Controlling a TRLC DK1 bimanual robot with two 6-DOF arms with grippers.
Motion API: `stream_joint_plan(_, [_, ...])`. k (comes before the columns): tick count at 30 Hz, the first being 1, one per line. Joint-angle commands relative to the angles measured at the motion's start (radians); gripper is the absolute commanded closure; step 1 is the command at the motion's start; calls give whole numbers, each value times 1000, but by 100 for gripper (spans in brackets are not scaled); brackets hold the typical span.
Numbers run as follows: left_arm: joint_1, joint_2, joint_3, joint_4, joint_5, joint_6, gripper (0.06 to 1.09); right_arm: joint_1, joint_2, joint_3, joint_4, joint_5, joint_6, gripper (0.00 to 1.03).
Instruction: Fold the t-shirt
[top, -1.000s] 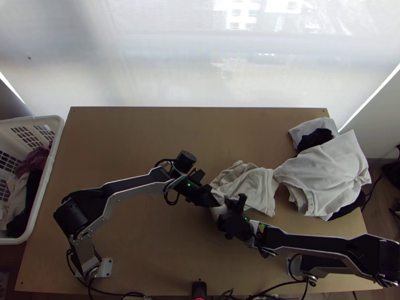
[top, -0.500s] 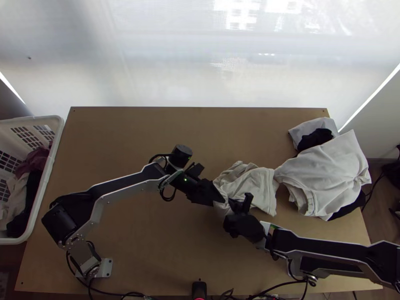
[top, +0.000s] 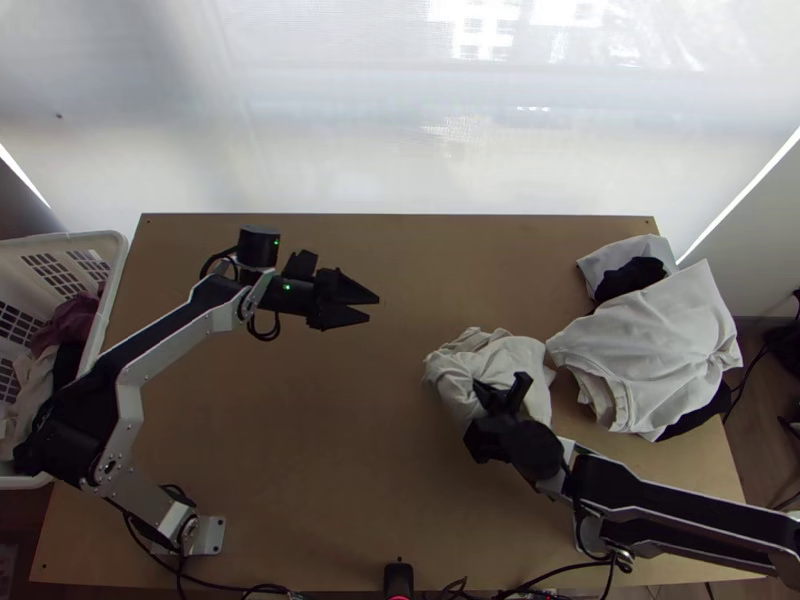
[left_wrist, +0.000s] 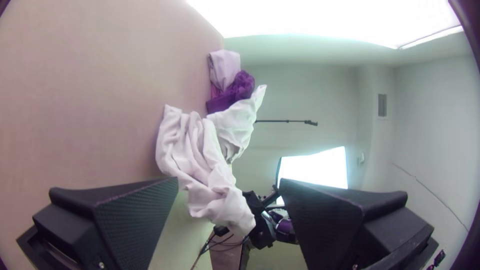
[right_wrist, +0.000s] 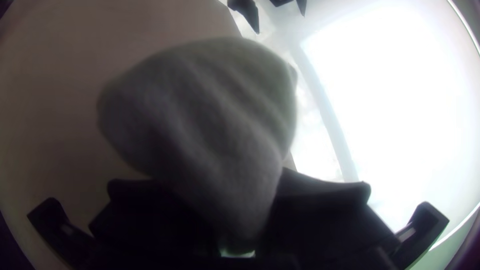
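Note:
In the top view my left gripper (top: 372, 306) stands open over the table's upper left part, apart from the cloth. The left wrist view also shows my left gripper (left_wrist: 228, 187) with its fingers wide apart. A white t-shirt (top: 500, 357) lies bunched right of the table's middle. My right gripper (top: 484, 392) is at its lower part. In the right wrist view my right gripper (right_wrist: 245, 215) is shut on a raised fold of the t-shirt (right_wrist: 210, 115). The left wrist view shows the t-shirt (left_wrist: 200, 155) hanging from the right gripper, crumpled.
A pile of white cloth (top: 665, 350) lies at the table's right side, with dark cloth (top: 630, 278) at its back. Left of the table stands a white basket (top: 95, 345) holding clothes. Bare wooden table (top: 300, 450) lies between the arms.
My left gripper has moved up and left, away from the t-shirt, and now stands open. The right gripper has shifted a little to the right with the cloth, which is more bunched.

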Motion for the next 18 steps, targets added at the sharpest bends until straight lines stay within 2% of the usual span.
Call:
stream_joint_plan(1, [123, -61, -48, -26, -1, 26, 11, -75, -55, 91, -111, -3, 69, 100])
stream_joint_plan(9, [141, -64, -51, -34, -1, 30, 11, -349, -42, 180, -127, -141, 67, 100])
stream_joint_plan(18, [146, -79, -51, -72, -2, 39, 11, -829, -19, 311, -160, -366, 61, 100])
